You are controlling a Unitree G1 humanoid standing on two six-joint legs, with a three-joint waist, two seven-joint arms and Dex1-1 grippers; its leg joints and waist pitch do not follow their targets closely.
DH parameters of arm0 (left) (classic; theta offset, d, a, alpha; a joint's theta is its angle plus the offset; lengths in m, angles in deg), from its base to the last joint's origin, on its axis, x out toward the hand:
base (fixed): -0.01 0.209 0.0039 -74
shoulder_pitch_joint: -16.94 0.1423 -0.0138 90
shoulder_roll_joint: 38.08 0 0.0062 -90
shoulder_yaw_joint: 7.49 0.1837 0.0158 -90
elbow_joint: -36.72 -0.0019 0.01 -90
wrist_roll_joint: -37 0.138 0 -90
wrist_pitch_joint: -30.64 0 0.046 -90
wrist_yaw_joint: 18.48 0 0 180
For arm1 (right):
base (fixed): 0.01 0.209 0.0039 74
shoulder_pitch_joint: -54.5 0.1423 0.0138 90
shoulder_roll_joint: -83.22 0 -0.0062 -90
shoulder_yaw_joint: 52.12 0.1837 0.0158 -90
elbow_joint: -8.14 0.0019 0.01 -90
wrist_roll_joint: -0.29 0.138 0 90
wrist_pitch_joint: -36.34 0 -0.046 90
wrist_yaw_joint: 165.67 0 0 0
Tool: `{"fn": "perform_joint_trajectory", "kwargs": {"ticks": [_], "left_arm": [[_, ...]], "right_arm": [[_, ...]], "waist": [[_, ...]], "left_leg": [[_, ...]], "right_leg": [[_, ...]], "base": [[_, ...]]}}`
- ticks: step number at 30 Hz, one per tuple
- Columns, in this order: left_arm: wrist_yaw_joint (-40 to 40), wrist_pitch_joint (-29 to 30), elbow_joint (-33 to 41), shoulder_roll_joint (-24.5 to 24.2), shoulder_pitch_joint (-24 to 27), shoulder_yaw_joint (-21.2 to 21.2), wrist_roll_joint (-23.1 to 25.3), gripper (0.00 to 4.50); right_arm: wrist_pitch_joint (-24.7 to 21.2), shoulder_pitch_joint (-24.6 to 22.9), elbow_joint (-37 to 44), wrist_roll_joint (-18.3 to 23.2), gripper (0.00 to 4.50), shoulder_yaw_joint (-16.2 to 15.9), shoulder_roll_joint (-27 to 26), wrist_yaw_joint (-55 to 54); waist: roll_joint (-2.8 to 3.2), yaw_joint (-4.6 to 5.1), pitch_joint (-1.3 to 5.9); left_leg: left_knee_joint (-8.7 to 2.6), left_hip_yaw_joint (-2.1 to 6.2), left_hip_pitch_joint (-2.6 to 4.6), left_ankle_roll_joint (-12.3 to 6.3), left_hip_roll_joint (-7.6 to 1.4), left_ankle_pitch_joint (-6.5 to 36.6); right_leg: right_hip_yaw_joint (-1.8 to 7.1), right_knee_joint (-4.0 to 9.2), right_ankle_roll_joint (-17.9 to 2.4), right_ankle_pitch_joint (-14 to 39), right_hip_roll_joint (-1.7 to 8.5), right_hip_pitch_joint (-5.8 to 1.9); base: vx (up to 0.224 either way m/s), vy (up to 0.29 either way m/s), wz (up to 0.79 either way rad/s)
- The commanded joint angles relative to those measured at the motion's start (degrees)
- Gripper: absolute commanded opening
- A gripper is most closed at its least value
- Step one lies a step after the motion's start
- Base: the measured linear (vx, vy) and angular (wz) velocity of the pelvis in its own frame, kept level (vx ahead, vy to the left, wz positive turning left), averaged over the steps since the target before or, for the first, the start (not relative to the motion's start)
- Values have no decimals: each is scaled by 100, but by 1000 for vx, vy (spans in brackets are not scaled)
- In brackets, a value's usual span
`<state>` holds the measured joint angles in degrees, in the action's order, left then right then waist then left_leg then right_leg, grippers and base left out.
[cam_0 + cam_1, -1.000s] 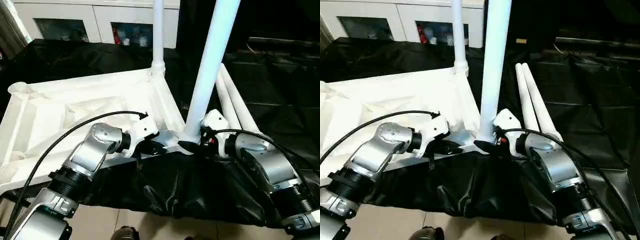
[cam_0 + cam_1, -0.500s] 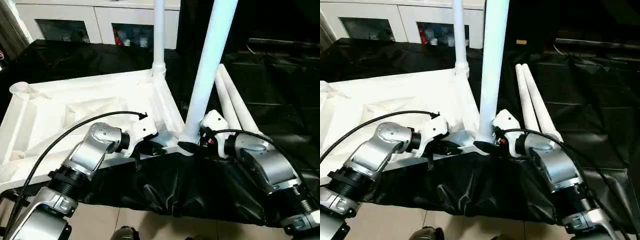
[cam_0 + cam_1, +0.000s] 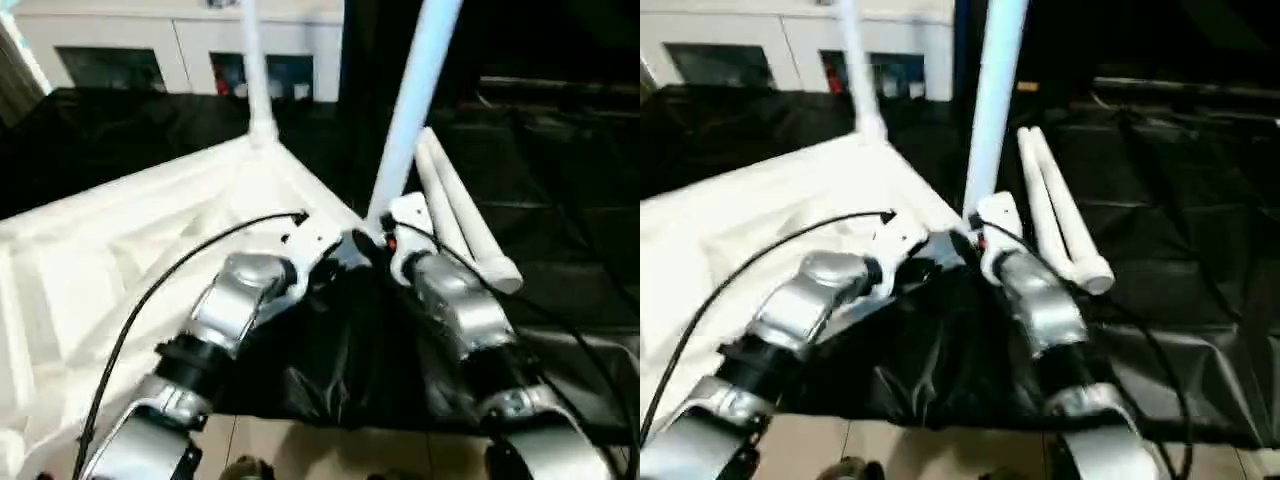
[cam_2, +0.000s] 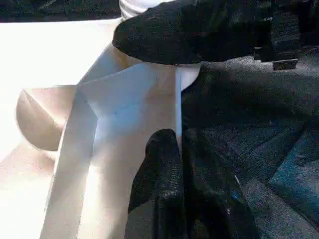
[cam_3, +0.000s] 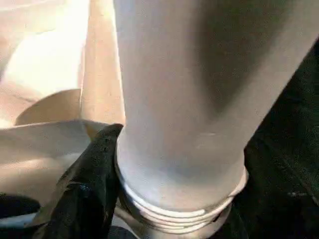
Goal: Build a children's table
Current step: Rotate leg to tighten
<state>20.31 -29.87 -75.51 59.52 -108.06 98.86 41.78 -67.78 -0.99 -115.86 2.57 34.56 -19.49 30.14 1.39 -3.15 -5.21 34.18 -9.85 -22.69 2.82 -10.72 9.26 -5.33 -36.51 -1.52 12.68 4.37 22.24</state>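
Right tool [image 3: 372,243] clamped the upright leg [image 3: 412,110] at its corner socket; left tool [image 4: 182,164], pinched together, gripped the tabletop [image 3: 120,260] rim beside it.

Black cover [image 3: 560,250] over work table; white cabinet [image 3: 150,50] behind

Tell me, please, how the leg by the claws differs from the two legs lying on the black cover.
The near leg stands upright, its base at the tabletop corner; the two spare legs lie flat on the black cover. The right claw is at the near leg's base; the spare legs lie untouched. All are white tubes.
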Motion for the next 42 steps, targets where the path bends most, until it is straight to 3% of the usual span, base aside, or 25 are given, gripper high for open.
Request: {"fn": "perform_joint_trajectory", "kwargs": {"ticks": [1, 7, 11, 12, 13, 18, 22, 28, 35, 42], "left_arm": [[53, -206, 187, 233, 10, 227, -93, 0], [407, -334, 325, 44, 108, 236, -205, 0], [816, -478, 383, -149, 139, 219, -344, 0], [993, -578, 391, -242, 152, 239, -373, 0], [1061, -620, 396, -278, 159, 249, -383, 0], [1978, -976, 458, -722, 200, 329, -566, 0], [2268, -1104, 419, -858, 174, 391, -575, 0], [2664, -1277, 272, -1015, 99, 505, -594, 0], [2895, -1377, 187, -1077, 96, 536, -579, 0], [2780, -1317, 122, -1013, 82, 438, -578, 0]], "right_arm": [[-69, 47, -89, 238, 345, -244, -338, 463], [118, 10, -7, 110, 400, -352, -84, 761], [149, -150, 317, 195, 400, -437, 303, 1445], [160, -235, 473, 200, 400, -476, 466, 1720], [168, -268, 530, 195, 400, -486, 525, 1826], [135, -644, 1177, 281, 400, -694, 1326, 2997], [83, -755, 1395, 347, 400, -725, 1560, 3351], [-35, -844, 1685, 443, 343, -819, 1757, 3739], [-68, -867, 1741, 396, 286, -891, 1767, 3869], [-150, -922, 1698, 416, 273, -897, 1592, 3677]], "waist": [[-27, -13, 476], [-29, 0, 499], [-34, -26, 508], [-8, -46, 525], [-29, -52, 515], [-8, -99, 525], [-11, -115, 536], [-6, -196, 550], [-20, -201, 559], [-23, -205, 569]], "left_leg": [[-347, 82, 98, -368, -248, 679], [-337, 83, 95, -404, -249, 630], [-321, 72, 94, -499, -246, 527], [-310, 77, 103, -503, -248, 531], [-316, 76, 91, -521, -251, 588], [-320, 78, 115, -465, -264, 759], [-319, 76, 120, -429, -276, 807], [-306, 70, 131, -422, -275, 763], [-303, 76, 122, -365, -274, 764], [-293, 76, 117, -430, -272, 652]], "right_leg": [[359, 446, -1359, 71, 454, -326], [353, 436, -1374, 62, 455, -334], [357, 415, -1435, -183, 444, -336], [355, 408, -1430, -194, 449, -346], [358, 417, -1402, -154, 452, -349], [356, 450, -1368, 117, 447, -342], [358, 439, -1399, 200, 450, -329], [362, 424, -1413, 153, 448, -314], [359, 416, -1399, 232, 457, -323], [351, 399, -1414, 107, 454, -321]], "base": [[0, 0, 0], [0, 0, 0], [0, 0, 0], [0, 0, 0], [0, 0, 0], [0, 0, 0], [0, 0, 0], [0, 0, 0], [0, 0, 0], [0, 0, 0]]}}
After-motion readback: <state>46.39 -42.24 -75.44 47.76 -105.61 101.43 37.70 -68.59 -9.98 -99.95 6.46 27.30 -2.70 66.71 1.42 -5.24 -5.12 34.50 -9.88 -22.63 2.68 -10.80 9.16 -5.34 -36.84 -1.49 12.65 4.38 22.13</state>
